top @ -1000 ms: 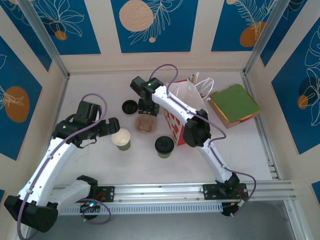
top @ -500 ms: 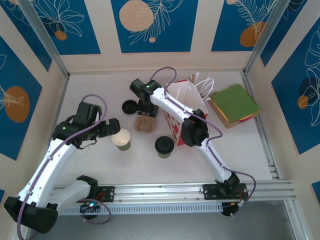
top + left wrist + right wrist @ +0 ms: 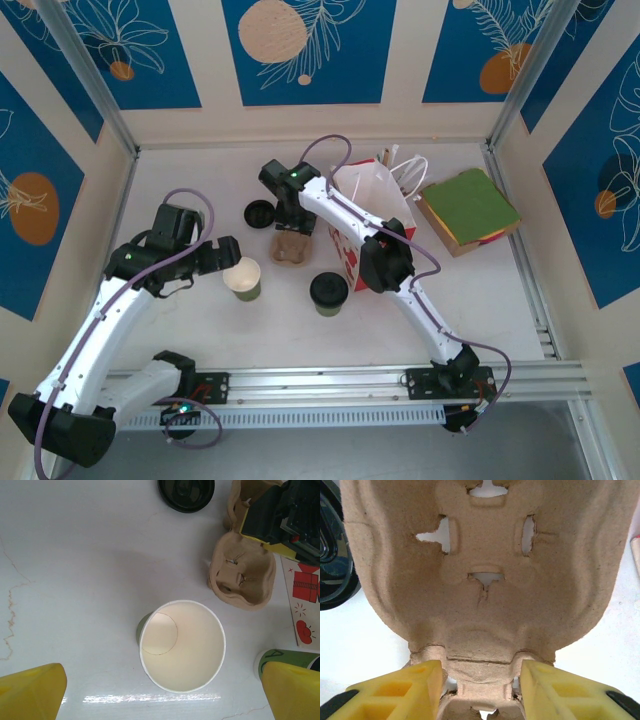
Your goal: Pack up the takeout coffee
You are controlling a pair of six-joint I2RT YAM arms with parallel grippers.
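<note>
The takeout coffee (image 3: pixel 328 292), a short green cup with a black lid, stands on the table in front of the red-and-white bag (image 3: pixel 375 220); its edge (image 3: pixel 280 656) peeks out beside my left finger. My left gripper (image 3: pixel 226 256) hovers open over a lidless green cup (image 3: pixel 182 645) with a cream inside, its fingers well apart from it. A brown moulded cup carrier (image 3: pixel 485 580) rests on the table left of the bag. My right gripper (image 3: pixel 480 690) straddles the carrier's narrow waist, with a yellow finger against each side.
A loose black lid (image 3: pixel 259 212) lies left of the carrier (image 3: pixel 290 250). A green-topped box (image 3: pixel 467 210) sits at the back right beside the bag. Walls close the table on three sides, and a rail runs along the front.
The right arm's elbow has shifted slightly to the left. The carrier, cups and left arm stay where they were.
</note>
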